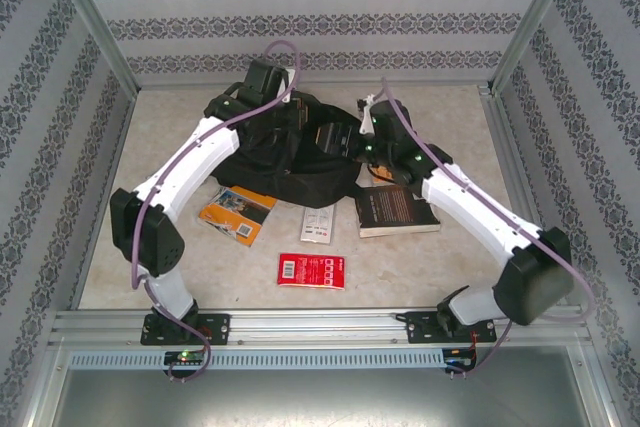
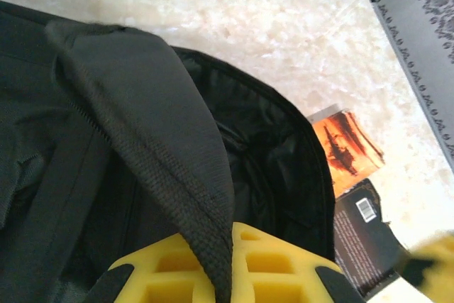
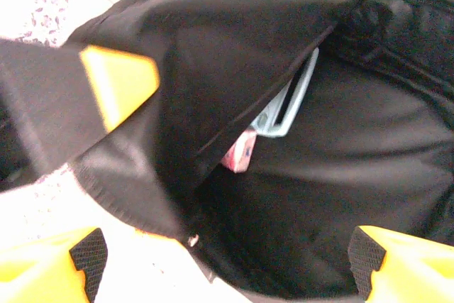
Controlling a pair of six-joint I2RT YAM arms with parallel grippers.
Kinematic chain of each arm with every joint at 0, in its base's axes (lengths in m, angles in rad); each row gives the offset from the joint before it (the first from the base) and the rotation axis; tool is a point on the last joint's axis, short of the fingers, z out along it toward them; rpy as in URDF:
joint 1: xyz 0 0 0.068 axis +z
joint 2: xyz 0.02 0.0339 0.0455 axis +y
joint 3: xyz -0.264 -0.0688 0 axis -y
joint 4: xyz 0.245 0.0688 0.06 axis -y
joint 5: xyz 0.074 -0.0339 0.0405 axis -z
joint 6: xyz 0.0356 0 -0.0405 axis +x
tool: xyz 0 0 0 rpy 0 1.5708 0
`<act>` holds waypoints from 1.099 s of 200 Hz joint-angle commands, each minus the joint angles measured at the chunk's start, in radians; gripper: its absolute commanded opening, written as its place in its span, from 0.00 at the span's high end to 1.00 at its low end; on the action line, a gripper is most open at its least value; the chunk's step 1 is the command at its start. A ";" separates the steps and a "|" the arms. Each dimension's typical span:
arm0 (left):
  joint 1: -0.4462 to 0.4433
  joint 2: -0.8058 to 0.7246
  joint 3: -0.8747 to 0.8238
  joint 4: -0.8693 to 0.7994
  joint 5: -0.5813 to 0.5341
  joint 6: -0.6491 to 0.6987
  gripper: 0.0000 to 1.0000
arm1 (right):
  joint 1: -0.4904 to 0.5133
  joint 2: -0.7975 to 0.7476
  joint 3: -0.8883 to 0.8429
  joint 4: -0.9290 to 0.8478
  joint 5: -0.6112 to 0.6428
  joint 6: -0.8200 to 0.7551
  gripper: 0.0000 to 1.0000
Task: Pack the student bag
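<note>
Nearest the arm bases, a red booklet (image 1: 311,271) is being shown lying flat on the worktop (image 1: 440,257), on its own. Just past it, an orange book (image 1: 237,215), a white leaflet (image 1: 318,223) and a dark-covered book (image 1: 396,209) are being seen in a loose row. The leaflet and the dark book are right up against the near edge of the student bag (image 1: 290,162). The bag is being seen further back, around the middle of the worktop, with its mouth open. One flap edge is being pinched by the left gripper (image 2: 227,246), jaws pressed together on the fabric. The right gripper (image 3: 227,260) is being held over the open mouth, jaws spread wide with nothing gripped. Inside, a pale blue thing (image 3: 287,104) and something pink (image 3: 241,154) are being half hidden under the flap. What they are can't be told.
</note>
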 commanded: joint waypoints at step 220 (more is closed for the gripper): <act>-0.034 -0.320 -0.836 0.392 0.220 -0.377 0.84 | 0.086 0.328 -0.238 0.138 -0.070 0.322 0.12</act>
